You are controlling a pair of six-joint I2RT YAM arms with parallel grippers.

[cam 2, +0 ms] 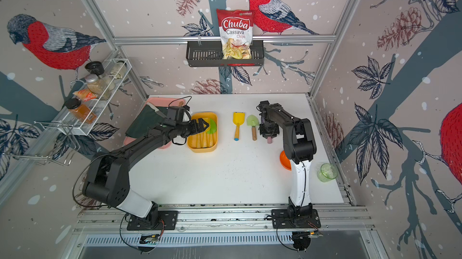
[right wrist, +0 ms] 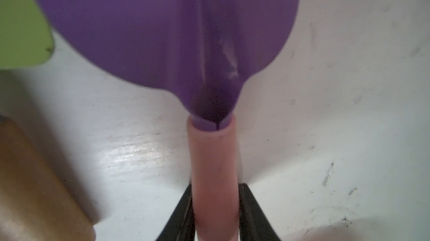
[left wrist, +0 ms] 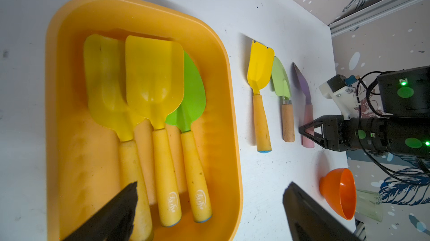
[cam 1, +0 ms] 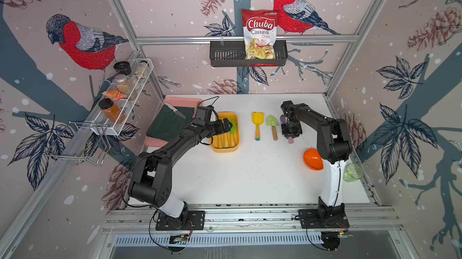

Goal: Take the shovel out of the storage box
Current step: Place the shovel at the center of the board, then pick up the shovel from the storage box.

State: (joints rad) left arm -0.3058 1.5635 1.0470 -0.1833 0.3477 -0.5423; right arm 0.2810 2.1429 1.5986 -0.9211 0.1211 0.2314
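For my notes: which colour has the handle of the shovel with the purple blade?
Pale pink handle; the right wrist view shows it best.

White table [cam 1: 250, 175], scuffed. Pink tray [cam 1: 182, 99] sat at the 10 o'clock edge. Yellow-orange storage box [cam 1: 225, 149] sat just beside it toward centre, about 11 o'clock. Three tools lay in a row at 12 to 1 o'clock, apart from each other, blades to 12 and handles to 6: yellow shovel [cam 1: 257, 122], light-green trowel [cam 1: 272, 124] with a wooden handle, and purple shovel [left wrist: 308, 114] with a pink handle. Orange bowl [cam 1: 312, 159] stood upright at 3 to 4 o'clock. Clear green cup [cam 1: 353, 172] lay at the 4 o'clock edge, near the bowl.
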